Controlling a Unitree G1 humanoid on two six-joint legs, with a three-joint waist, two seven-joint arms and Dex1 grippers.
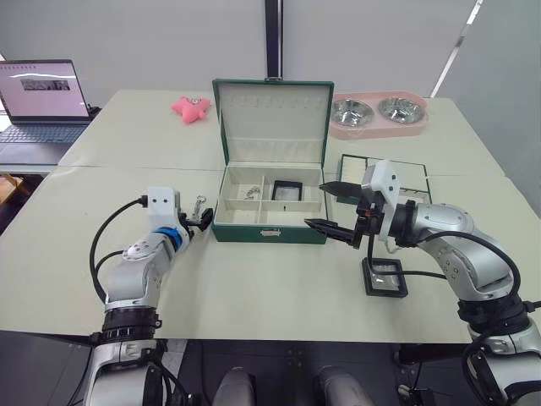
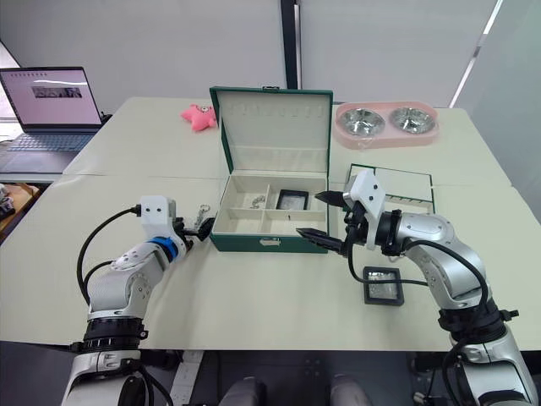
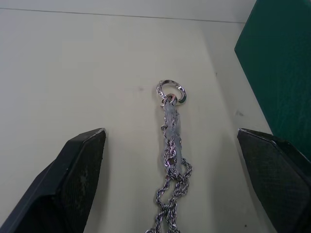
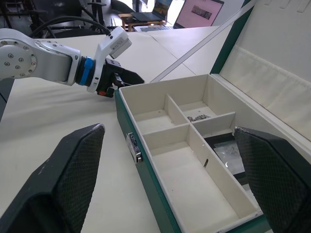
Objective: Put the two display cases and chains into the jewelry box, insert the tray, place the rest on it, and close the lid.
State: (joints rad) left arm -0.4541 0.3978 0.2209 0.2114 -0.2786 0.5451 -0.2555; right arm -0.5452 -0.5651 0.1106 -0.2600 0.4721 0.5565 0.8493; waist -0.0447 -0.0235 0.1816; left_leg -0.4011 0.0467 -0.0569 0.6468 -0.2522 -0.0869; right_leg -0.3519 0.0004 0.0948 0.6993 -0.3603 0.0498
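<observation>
Now left gripper (image 3: 172, 184) spread wide, astride chain (image 3: 171, 160) on table beside jewelry box (image 1: 269, 230). Limp, light, slippery; best pinched mid-length at bunched links. Right gripper (image 1: 325, 207) open, empty.

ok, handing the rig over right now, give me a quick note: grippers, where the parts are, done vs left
Left gripper: open, straddling a chain on the table just left of the jewelry box.
Right gripper: open, empty, at the box's right front corner.
Done: lid up; one display case in the rear right compartment; one chain in the rear left.
Left: second display case lies on the table near the right arm. Tray sits right of the box, not inserted.
Then the tray goes in, the rest goes on it, the lid closes. A third chain: cannot tell where it is.
</observation>
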